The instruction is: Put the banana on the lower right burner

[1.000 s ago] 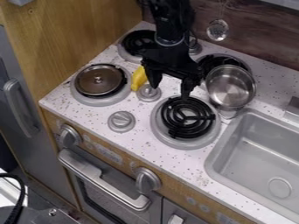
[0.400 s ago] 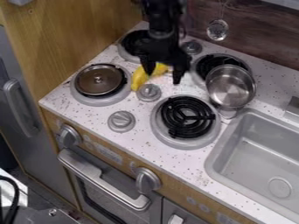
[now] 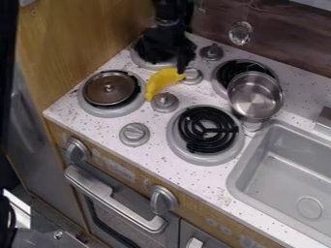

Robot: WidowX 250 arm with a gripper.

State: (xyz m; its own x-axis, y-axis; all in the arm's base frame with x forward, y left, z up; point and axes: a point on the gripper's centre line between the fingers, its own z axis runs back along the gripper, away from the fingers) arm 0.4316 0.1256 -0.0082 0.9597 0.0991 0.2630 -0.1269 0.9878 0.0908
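My hand [image 3: 169, 54] is upper left; apart or together, I cannot tell. Just below it lies the banana [image 3: 159, 81]: I should grip its middle, clear the knobs [image 3: 165, 102], then lower it flat onto the lower right burner [image 3: 223, 130], mid-frame. One banana, six knobs, four burners [image 3: 227, 72], one pot [image 3: 255, 99].

The black, blocky robot arm [image 3: 171, 10] is dark nearly throughout, with a narrow greyish band circling it above the gripper. The black, angular two-finger gripper [image 3: 169, 49] has a broad body with uneven edges and what looks, through the murk, like a plain, unmarked surface.
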